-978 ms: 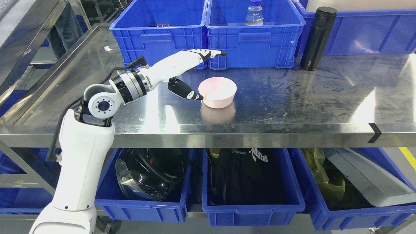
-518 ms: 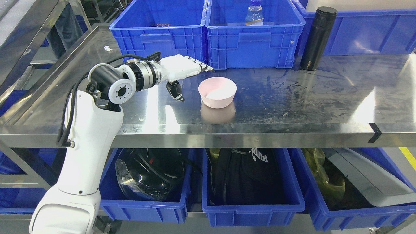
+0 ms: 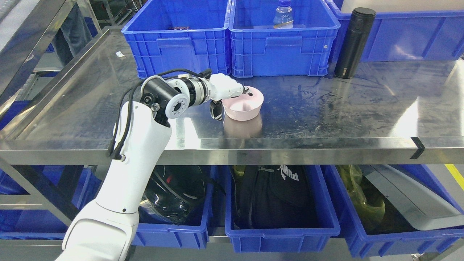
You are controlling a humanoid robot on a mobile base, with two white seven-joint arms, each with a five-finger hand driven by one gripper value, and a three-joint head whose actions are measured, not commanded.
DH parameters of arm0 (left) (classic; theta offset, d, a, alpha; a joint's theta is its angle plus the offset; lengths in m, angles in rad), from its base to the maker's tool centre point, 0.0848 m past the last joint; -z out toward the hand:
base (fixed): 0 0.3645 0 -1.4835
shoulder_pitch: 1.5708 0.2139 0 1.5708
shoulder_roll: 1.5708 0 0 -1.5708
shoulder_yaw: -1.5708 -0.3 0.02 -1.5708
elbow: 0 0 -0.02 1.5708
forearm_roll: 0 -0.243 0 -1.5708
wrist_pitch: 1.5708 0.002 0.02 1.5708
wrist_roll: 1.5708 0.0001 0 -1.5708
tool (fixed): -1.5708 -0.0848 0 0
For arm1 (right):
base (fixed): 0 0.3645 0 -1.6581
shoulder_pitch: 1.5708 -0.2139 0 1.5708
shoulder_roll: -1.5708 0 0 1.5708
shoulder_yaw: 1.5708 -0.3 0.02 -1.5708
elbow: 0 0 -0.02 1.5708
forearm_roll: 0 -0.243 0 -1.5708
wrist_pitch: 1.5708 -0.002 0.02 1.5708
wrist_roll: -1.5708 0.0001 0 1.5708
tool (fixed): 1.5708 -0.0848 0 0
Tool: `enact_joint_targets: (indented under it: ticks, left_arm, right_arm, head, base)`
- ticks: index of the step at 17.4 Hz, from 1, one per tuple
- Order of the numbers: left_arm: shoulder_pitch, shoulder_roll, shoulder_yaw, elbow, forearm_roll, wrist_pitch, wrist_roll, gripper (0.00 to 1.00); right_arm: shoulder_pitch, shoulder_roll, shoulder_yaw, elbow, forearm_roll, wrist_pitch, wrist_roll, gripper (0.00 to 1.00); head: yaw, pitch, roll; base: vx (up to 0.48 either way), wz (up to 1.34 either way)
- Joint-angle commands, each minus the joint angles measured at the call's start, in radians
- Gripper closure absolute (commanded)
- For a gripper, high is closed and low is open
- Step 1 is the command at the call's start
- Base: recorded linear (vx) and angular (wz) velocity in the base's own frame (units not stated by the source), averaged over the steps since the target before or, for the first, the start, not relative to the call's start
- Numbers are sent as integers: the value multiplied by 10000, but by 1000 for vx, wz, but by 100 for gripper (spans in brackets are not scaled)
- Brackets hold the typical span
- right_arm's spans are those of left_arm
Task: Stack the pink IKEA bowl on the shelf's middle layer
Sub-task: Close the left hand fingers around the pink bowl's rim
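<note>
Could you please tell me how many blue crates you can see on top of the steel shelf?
3. One crate stands at the back left, a second right beside it, and a third at the back right, cut off by the picture's edge. More may lie out of view.

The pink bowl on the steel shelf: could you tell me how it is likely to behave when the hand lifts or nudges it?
The pink bowl looks like rigid, thin plastic, so probably light and stiff. On the glossy steel shelf it may slide rather than tip, given its low, wide shape. The left hand reaches over its rim, fingers inside and thumb outside; the smooth wall could slip.
</note>
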Motion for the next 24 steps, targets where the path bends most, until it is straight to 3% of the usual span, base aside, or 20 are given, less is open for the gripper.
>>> enact_joint_targets:
  ticks: [1,13,15,18,24]
  left_arm:
    - [-262,-928,-440,1294,-288,-99,31,25]
    - [-248,-873,-424,1647,-641,-343,-30,29]
    - [-248,-888,-257,1799,-641,-634,-61,39]
    - [-171,-928,662,2244,-641,-1859,-61,67]
    - [334,-928,1476,2291,-595,-2813,-291,91]
  right_arm:
    - [31,-175,0,-174,0,-7,2,0]
    - [47,-175,0,-174,0,-7,2,0]
    - [31,-175,0,-174,0,-7,2,0]
    - [47,-175,0,-174,0,-7,2,0]
    - [47,-175,0,-174,0,-7,2,0]
  head:
    - [0,0,0]
    - [0,0,0]
    - [0,0,0]
    - [0,0,0]
    - [0,0,0]
  base:
    - [0,0]
    - [0,0]
    - [0,0]
    - [-3,16]
    - [-5,45]
